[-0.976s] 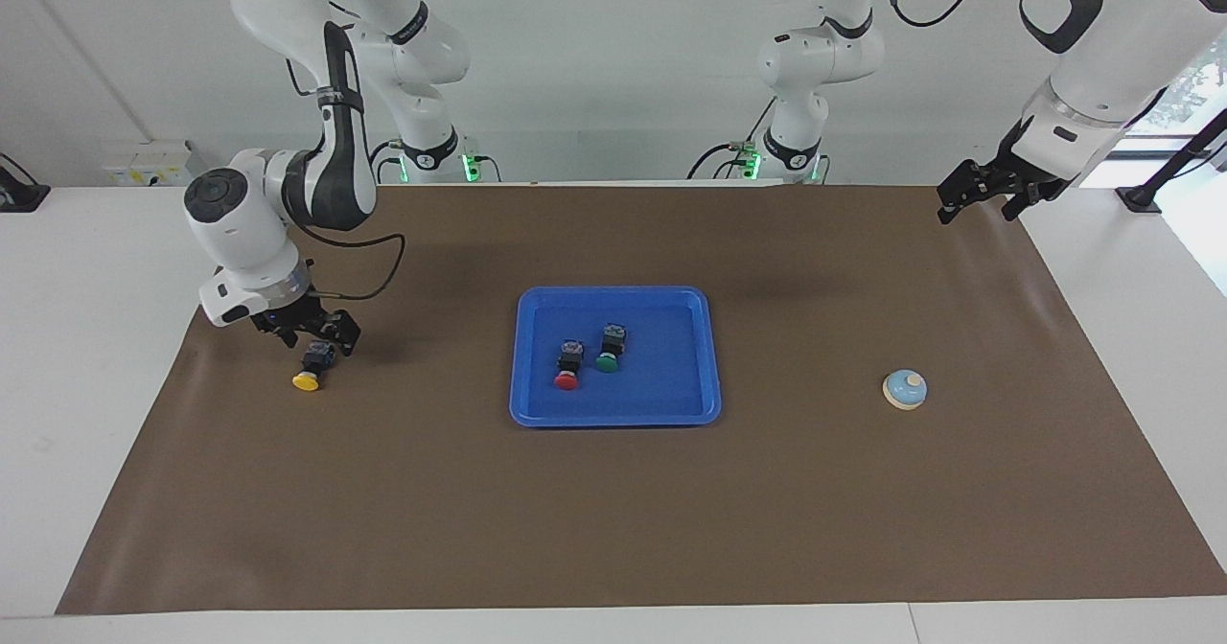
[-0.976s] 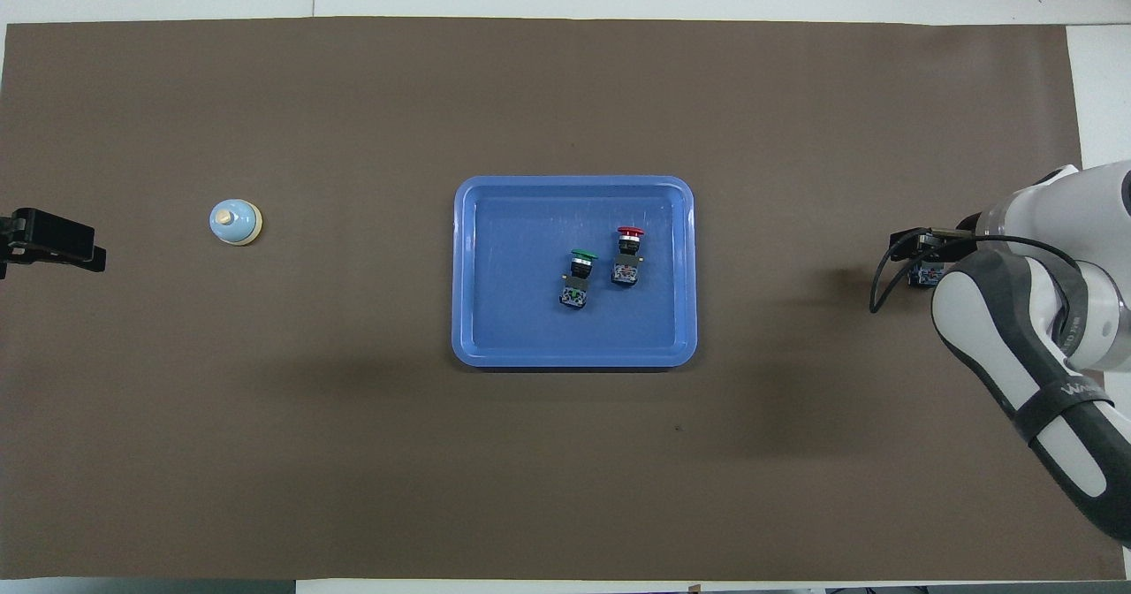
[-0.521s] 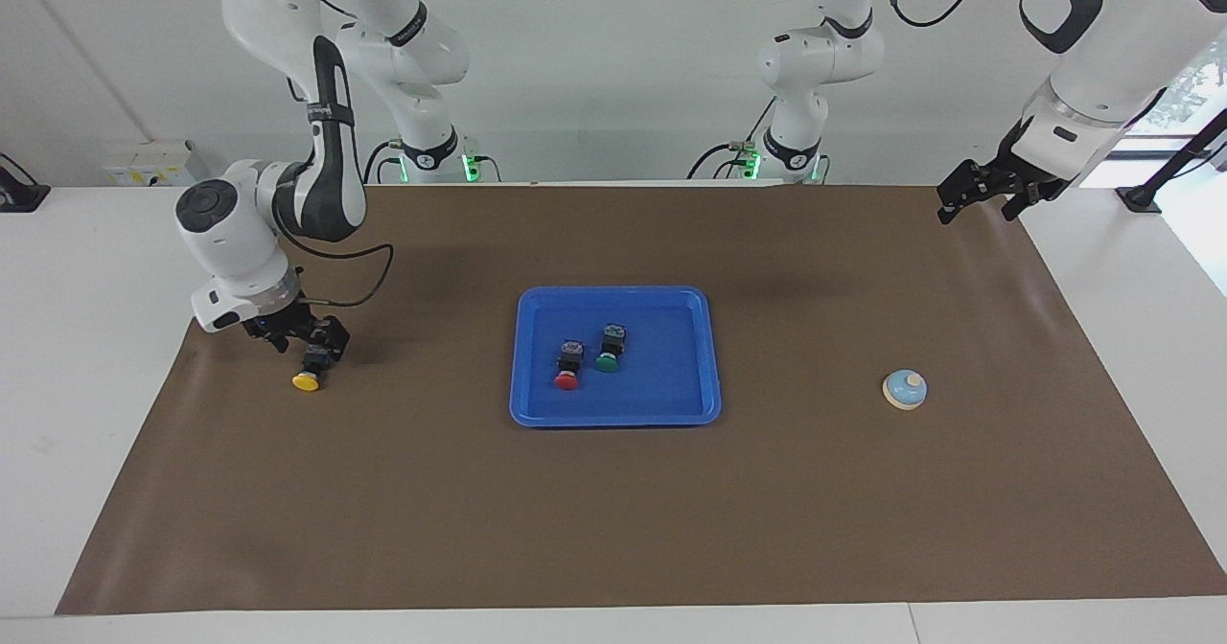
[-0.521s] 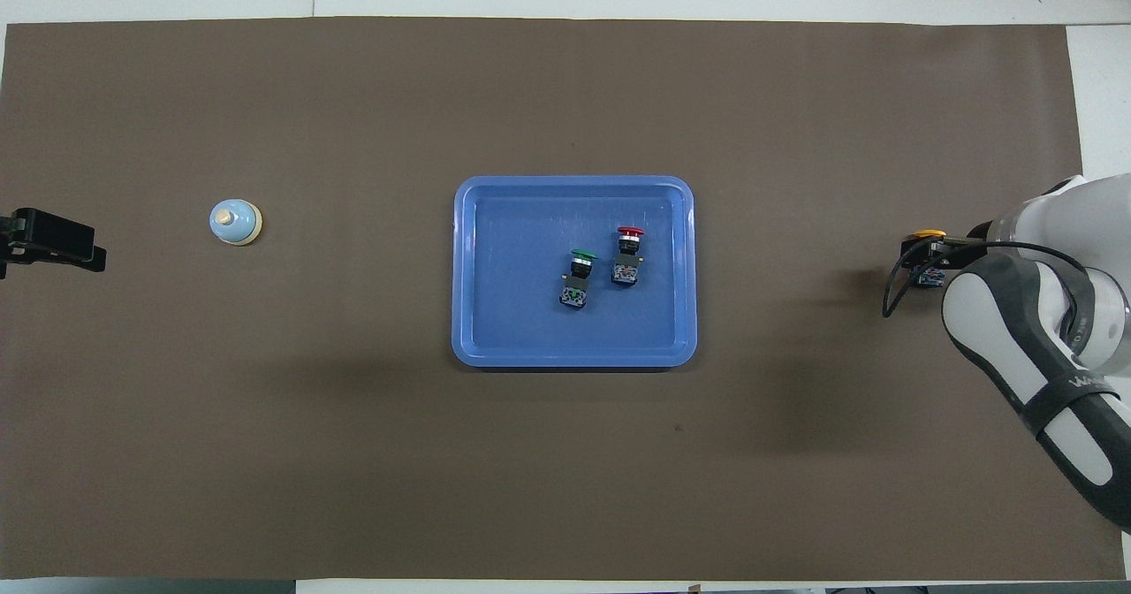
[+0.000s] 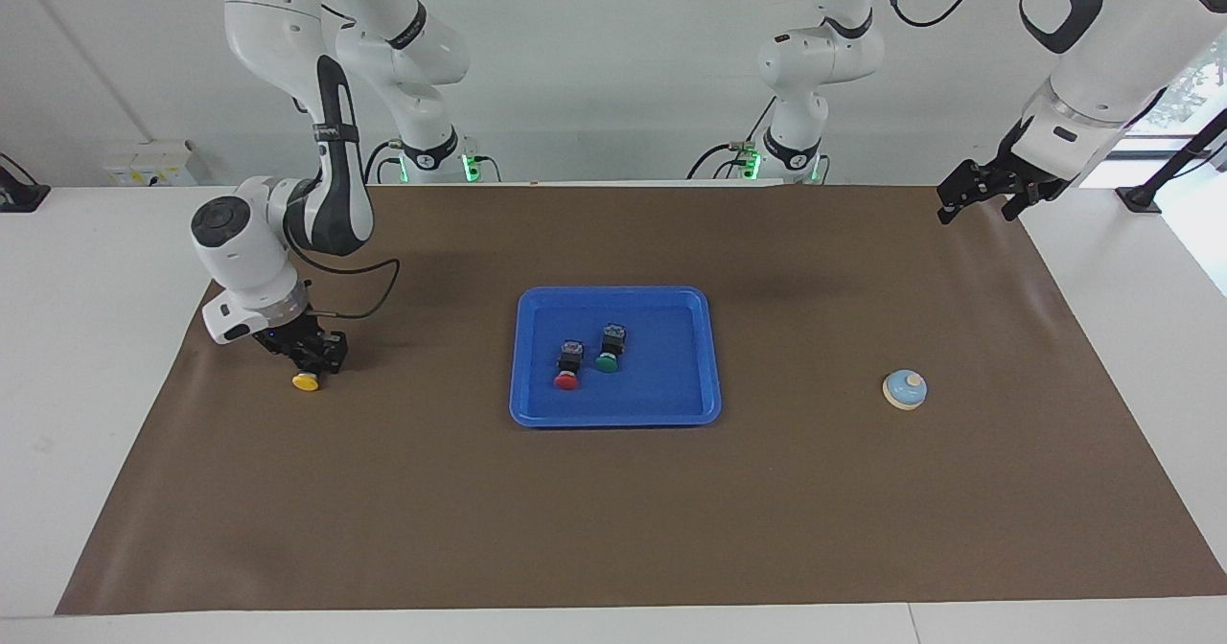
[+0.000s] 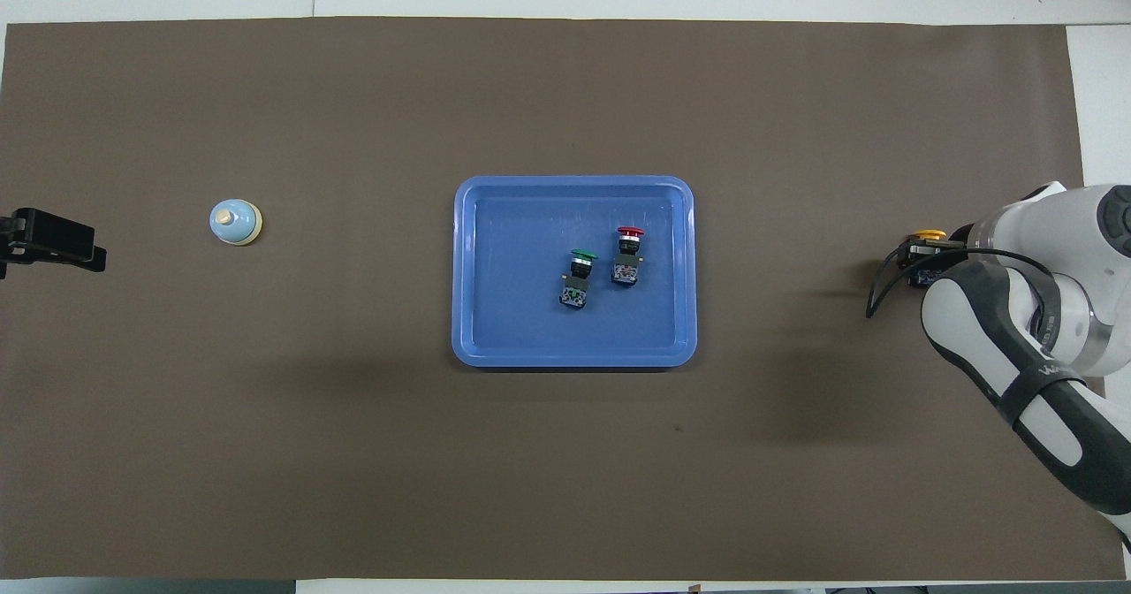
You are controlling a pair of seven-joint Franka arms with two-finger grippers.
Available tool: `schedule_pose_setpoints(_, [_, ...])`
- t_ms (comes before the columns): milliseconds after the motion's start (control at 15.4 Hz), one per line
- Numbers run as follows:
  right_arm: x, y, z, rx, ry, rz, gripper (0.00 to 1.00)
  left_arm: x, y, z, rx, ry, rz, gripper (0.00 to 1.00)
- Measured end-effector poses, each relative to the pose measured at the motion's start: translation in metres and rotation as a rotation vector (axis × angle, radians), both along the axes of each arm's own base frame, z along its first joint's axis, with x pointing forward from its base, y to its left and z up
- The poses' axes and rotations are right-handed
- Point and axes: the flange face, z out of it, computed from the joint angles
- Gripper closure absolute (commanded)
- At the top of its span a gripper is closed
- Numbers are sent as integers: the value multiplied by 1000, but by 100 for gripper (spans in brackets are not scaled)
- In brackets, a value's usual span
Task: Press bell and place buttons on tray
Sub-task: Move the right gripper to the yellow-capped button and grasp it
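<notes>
The blue tray (image 5: pixel 613 419) lies mid-table, also in the overhead view (image 6: pixel 574 360). The green button (image 5: pixel 609 350) (image 6: pixel 578 276) and the red button (image 5: pixel 568 366) (image 6: pixel 627 256) lie on their sides in it. The yellow button (image 5: pixel 306 381) (image 6: pixel 928 235) lies on the brown mat toward the right arm's end. My right gripper (image 5: pixel 309 361) (image 6: pixel 919 262) is down at the mat, on its black body, with only the cap showing. The bell (image 5: pixel 905 390) (image 6: pixel 235 222) stands toward the left arm's end. My left gripper (image 5: pixel 976 205) (image 6: pixel 53 242) waits, raised over the mat's edge.
A brown mat (image 5: pixel 613 529) covers most of the white table. A black cable (image 5: pixel 369 289) loops from the right arm's wrist over the mat beside the yellow button.
My right gripper has turned and come down onto the yellow button's black body. The button has stayed on the mat. The left arm has not moved.
</notes>
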Motion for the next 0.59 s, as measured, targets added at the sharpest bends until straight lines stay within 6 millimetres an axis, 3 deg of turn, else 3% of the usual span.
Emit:
schedule_pose_setpoints(325, [2,6,8,6,33,9,100,0,0,0,0,0,0,0])
schedule_pose_setpoints(456, [9,16,26,10,48,29,100,0,0,0,0,0,0,0])
schedule_pose_setpoints(586, [19,41,50,10,54,54,100,0,0,0,0,0,0,0])
